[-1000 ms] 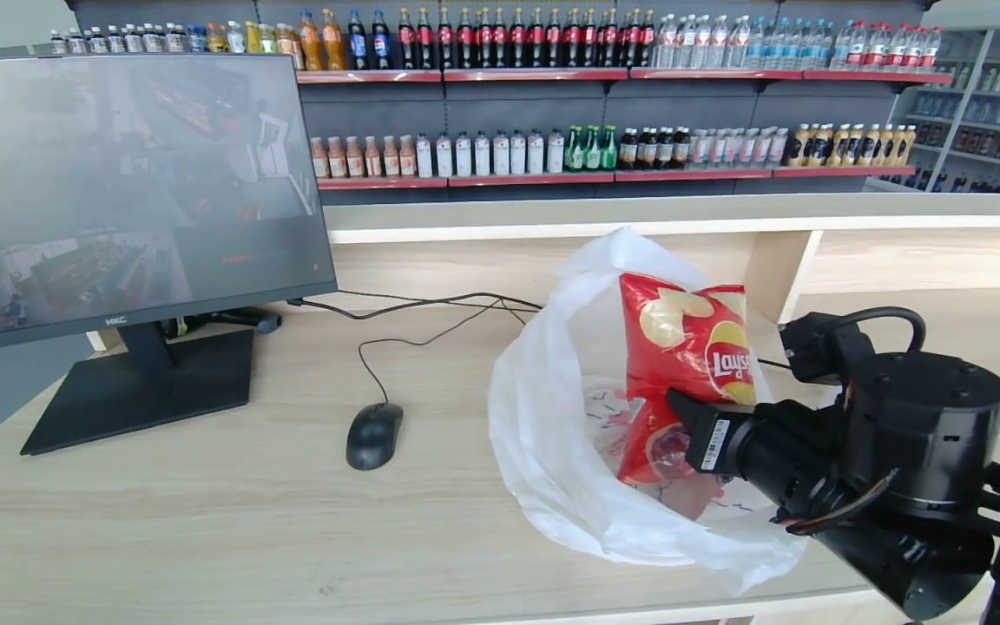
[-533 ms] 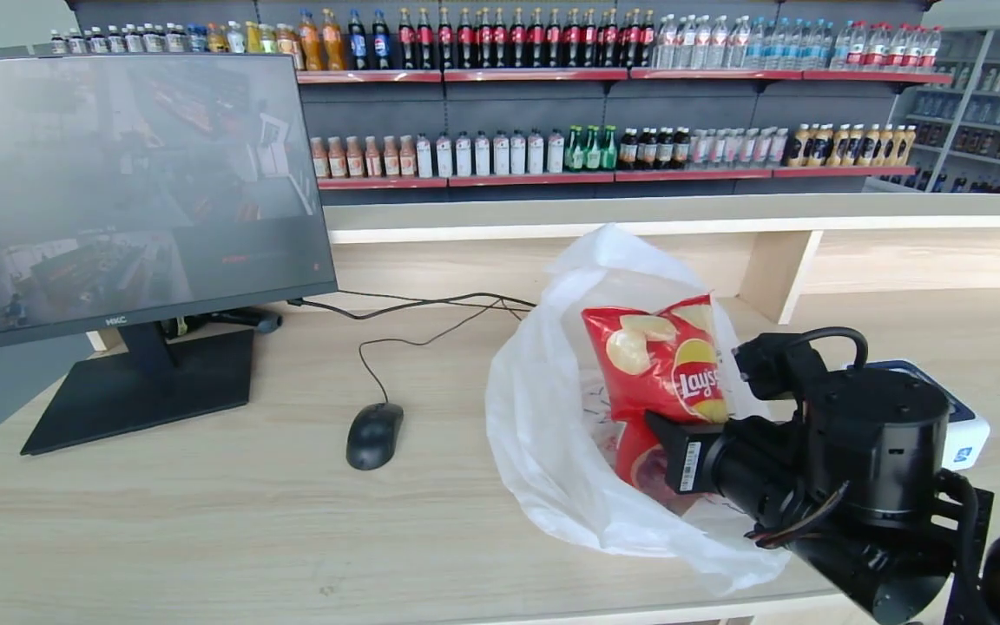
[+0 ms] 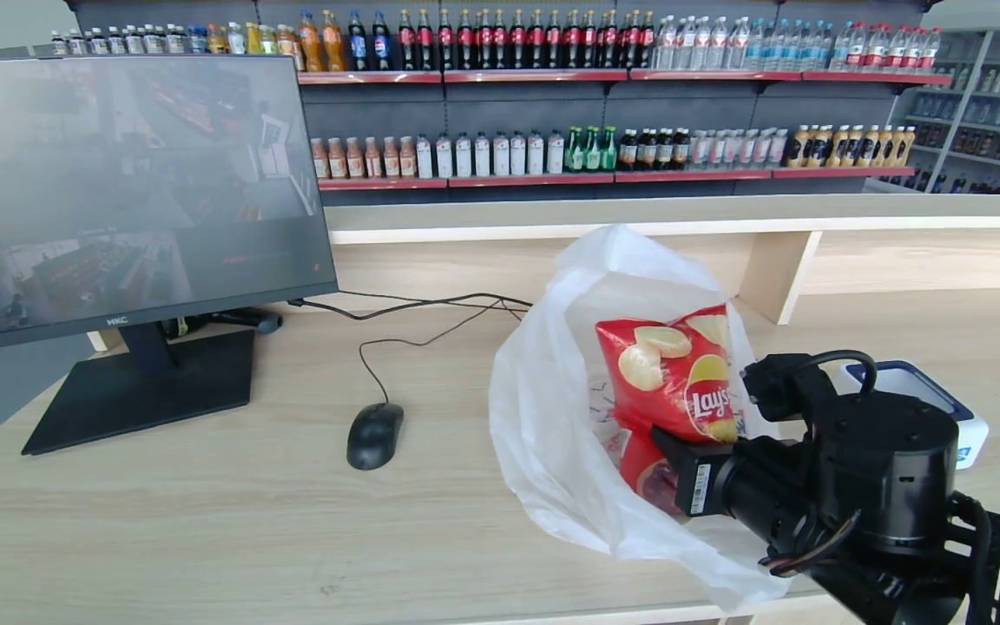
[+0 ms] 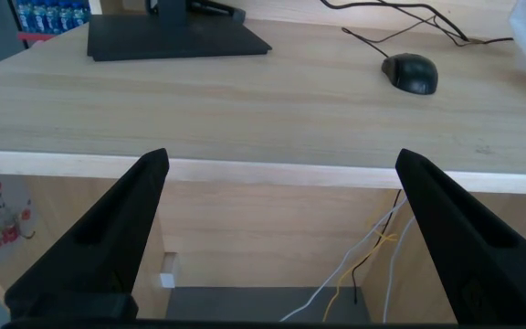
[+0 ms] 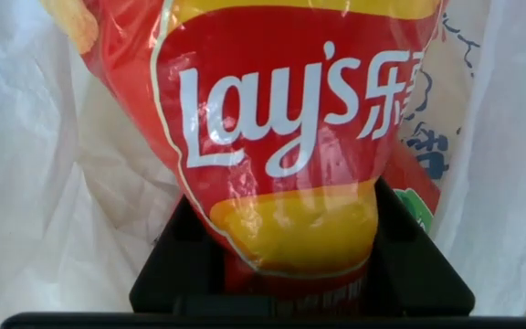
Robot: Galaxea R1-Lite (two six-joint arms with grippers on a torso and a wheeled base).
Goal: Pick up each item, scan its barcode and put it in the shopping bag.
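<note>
Bright, even indoor light, soft shadows

Red chip bag (image 3: 669,373) — yellow band, white lettering, pale chip pictures. Translucent white shopping bag (image 3: 543,434), faint printed marks. Black mouse (image 3: 374,435), black monitor (image 3: 118,191) with dark grey screen. Light wood-grain counter (image 3: 205,521). White scanner (image 3: 962,425) — dark blue top.

Head camera overlooks the bench (image 3: 205,521); left wrist, low, faces its front edge; right wrist seemingly sits almost against the crisp packet (image 5: 281,164).
</note>
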